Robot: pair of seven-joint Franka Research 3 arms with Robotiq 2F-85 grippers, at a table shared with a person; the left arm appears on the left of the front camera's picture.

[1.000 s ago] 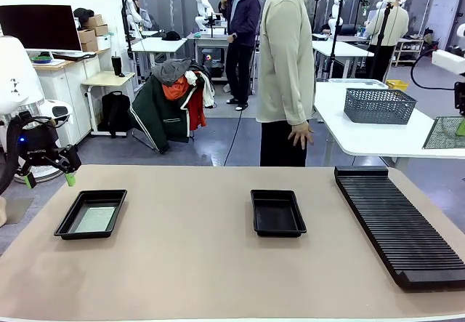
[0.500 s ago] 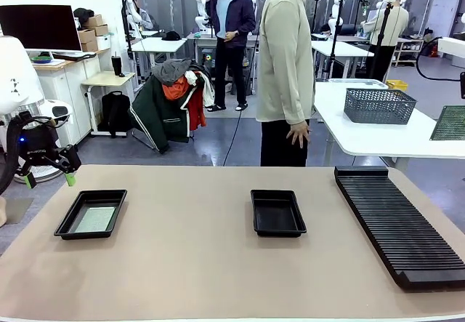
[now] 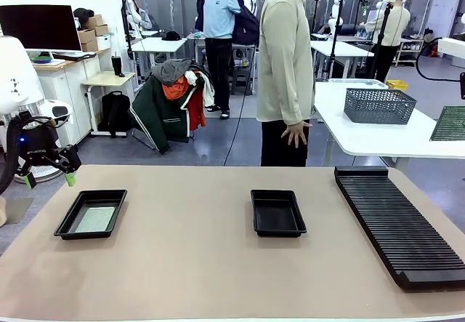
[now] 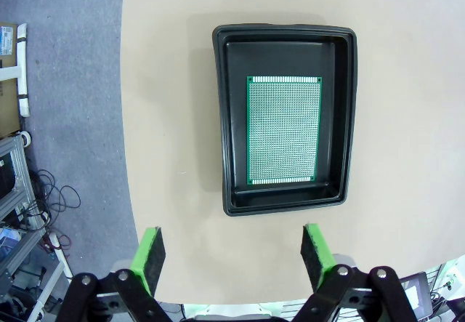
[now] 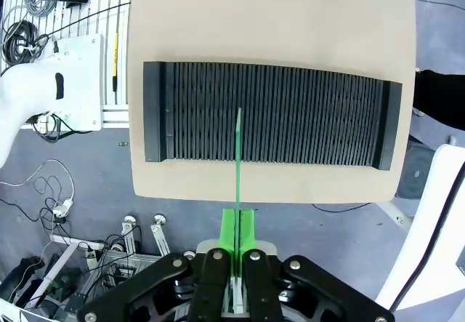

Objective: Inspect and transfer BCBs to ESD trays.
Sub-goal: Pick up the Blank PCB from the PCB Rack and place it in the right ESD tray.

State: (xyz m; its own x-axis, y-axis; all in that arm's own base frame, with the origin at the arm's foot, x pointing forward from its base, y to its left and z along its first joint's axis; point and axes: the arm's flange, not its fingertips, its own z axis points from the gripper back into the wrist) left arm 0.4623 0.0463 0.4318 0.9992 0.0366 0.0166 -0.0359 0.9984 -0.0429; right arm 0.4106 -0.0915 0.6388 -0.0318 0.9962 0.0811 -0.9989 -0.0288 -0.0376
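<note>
The right gripper [image 5: 237,227] is pinched shut on a green BCB [image 5: 238,155], held high over the black slotted rack [image 5: 305,118]. The left gripper [image 4: 232,246] is wide open and empty. It hangs over the far tray [image 4: 221,118], well left of the rack, where a placed BCB [image 4: 283,129] lies flat. The middle tray [image 3: 277,213], nearer the rack, is bare. I think one is done and one is left.

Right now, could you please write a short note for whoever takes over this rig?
Left gripper: open, above the left tray, which holds one board.
Right gripper: shut on a second board, held over the rack.
Middle tray: empty.
Done: one board trayed.
Left: place the second board, probably in the middle tray.
</note>
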